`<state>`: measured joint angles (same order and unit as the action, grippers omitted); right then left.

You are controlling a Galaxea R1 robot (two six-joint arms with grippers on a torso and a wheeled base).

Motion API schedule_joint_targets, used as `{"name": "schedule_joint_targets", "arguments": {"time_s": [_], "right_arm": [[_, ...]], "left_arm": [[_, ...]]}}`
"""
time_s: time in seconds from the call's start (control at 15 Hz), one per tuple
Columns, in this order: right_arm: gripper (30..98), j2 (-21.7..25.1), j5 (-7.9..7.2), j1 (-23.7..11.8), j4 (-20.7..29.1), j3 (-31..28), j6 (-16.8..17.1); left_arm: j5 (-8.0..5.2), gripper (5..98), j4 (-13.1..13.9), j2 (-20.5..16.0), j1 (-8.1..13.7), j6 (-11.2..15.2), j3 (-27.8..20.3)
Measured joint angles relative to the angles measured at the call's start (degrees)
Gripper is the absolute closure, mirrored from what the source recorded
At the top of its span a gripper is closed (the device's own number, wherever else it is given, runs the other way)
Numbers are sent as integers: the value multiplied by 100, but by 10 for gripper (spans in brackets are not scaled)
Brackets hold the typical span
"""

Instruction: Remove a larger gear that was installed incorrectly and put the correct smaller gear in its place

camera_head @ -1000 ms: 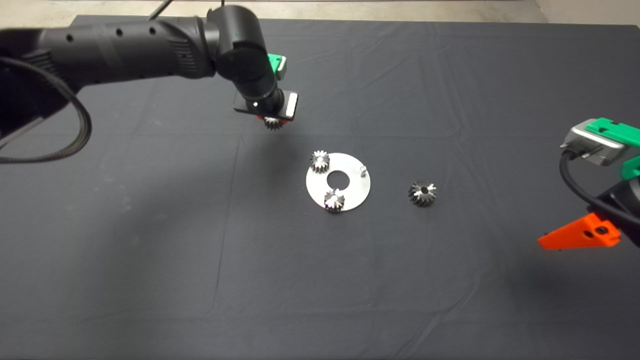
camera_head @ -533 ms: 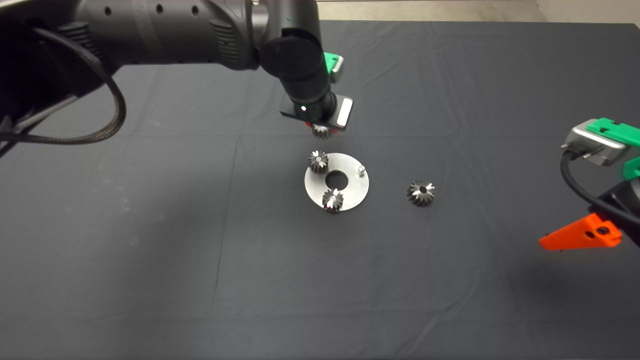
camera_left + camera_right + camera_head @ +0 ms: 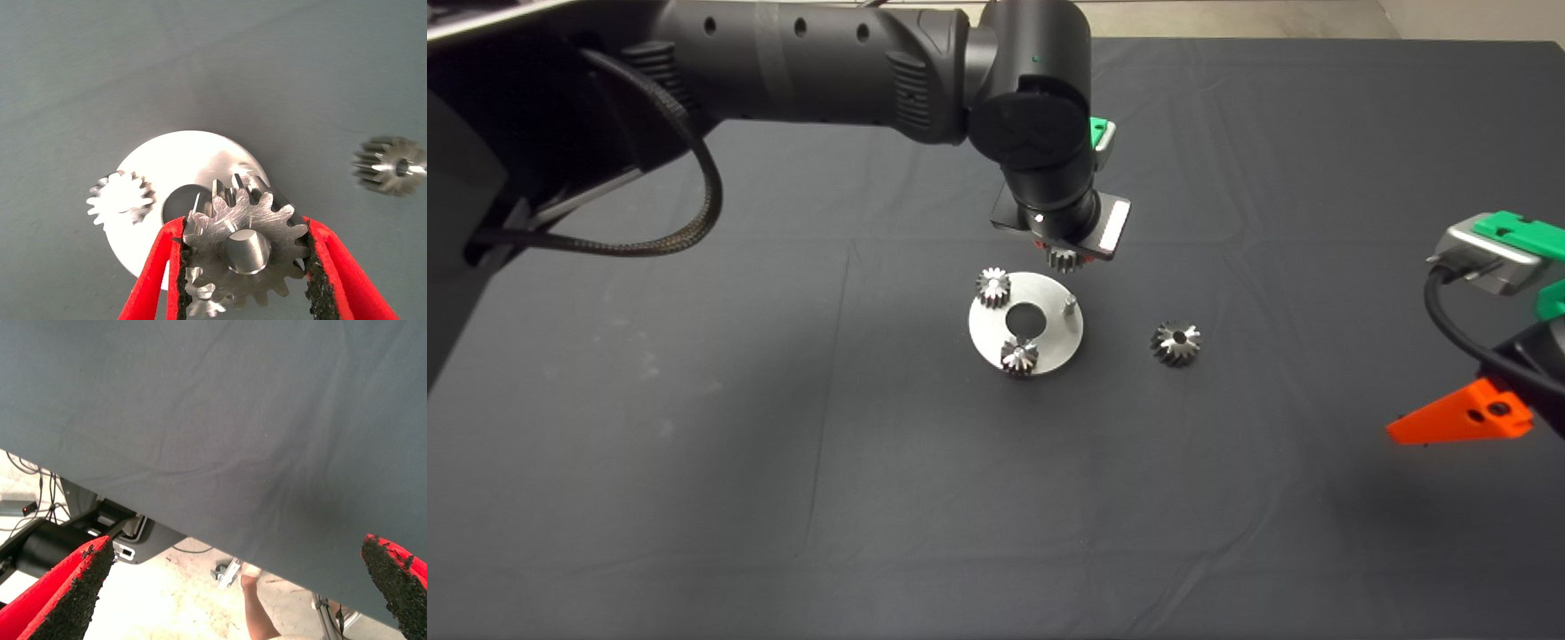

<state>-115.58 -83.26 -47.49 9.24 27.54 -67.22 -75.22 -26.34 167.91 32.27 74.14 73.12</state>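
Note:
My left gripper (image 3: 1064, 258) hangs above the far edge of the round steel plate (image 3: 1049, 342), shut on the smaller gear (image 3: 1064, 260). In the left wrist view the smaller gear (image 3: 245, 248) sits clamped between the two red fingers (image 3: 155, 279), held above the plate (image 3: 160, 163). Two matching small gears (image 3: 993, 286) (image 3: 1019, 356) sit on the plate, and a bare pin (image 3: 1069, 305) stands near its right edge. The larger gear (image 3: 1176, 343) lies on the mat to the right of the plate, also seen in the wrist view (image 3: 390, 165). My right gripper (image 3: 1463, 418) waits at the right edge, open.
The dark mat (image 3: 694, 427) covers the table. The right wrist view shows the mat's edge, the floor beyond with cables and a frame, and a person's leg (image 3: 257, 613).
My left arm has carried the smaller gear rightward and toward the plate, from left of the plate to above its far right part. The right arm has not moved.

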Motion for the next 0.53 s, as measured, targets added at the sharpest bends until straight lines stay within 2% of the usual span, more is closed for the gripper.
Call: {"name": "schedule_joint_targets", "arguments": {"time_s": [0.27, 0.53], "right_arm": [[308, 4, -12, 1, 10, 0, -23], [308, -5, 7, 1, 16, 7, -25]], "left_arm": [[-3, 707, -37, 42, -82, 190, 2], [-27, 707, -232, 50, -432, 281, 18]]}}
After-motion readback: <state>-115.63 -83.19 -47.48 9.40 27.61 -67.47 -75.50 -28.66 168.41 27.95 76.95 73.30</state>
